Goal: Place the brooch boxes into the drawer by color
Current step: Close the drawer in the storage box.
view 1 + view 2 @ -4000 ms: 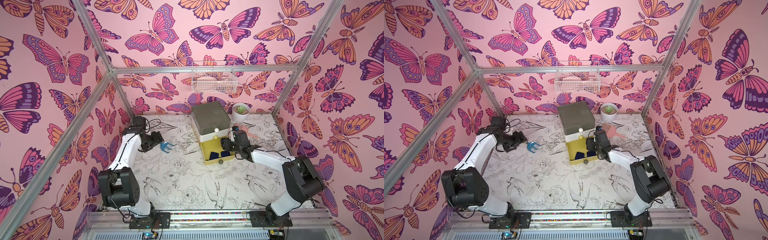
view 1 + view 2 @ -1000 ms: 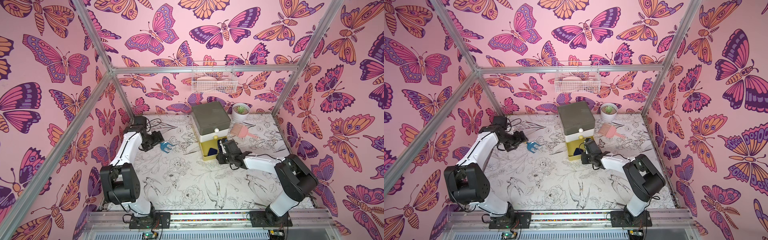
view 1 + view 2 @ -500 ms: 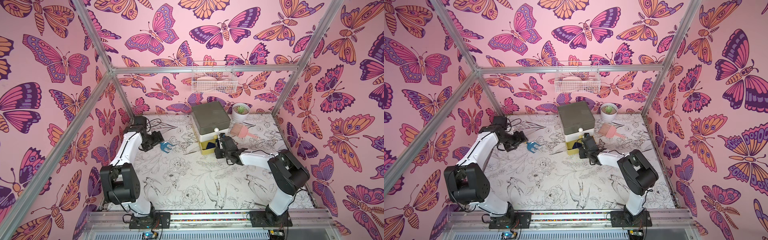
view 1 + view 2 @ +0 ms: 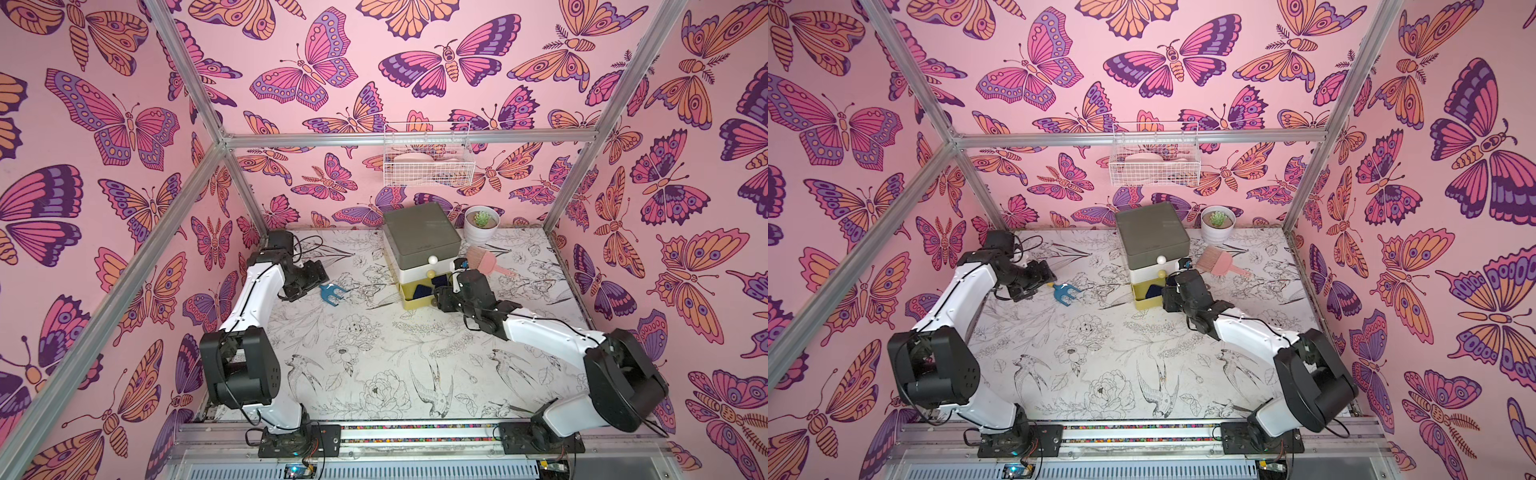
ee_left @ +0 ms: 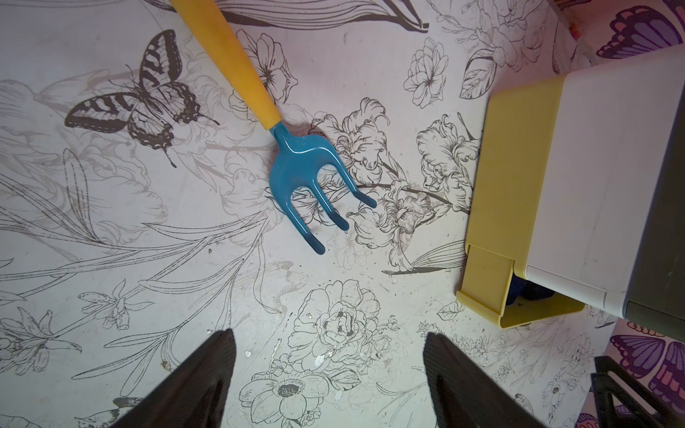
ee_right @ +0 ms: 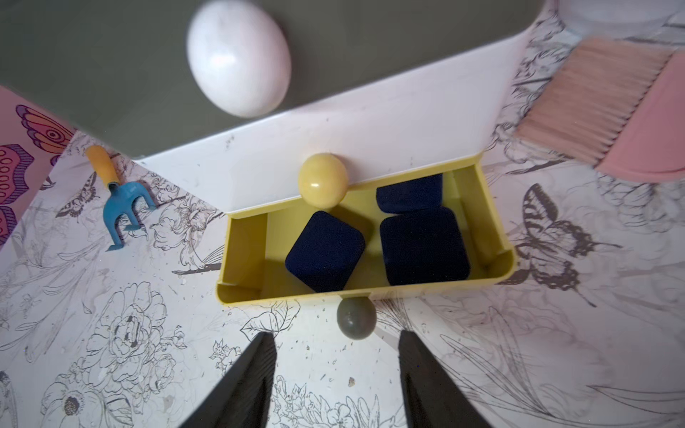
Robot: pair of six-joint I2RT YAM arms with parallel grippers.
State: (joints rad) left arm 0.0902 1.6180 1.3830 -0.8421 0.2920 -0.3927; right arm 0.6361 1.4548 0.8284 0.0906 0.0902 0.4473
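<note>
The right gripper [image 6: 336, 335], parted and holding nothing, is hovering just before the grey knob [image 6: 356, 318] of the pulled-out yellow drawer [image 6: 244, 252], three navy brooch boxes [image 6: 424, 246] are lying inside it, and the left gripper [image 5: 328, 333] is hanging spread wide, empty.

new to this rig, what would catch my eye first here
The pink butterfly walls surround the whole cell. Then the yellow bottom drawer of the chest, standing partly open with three navy brooch boxes inside, and the open right gripper just before its knob.
</note>
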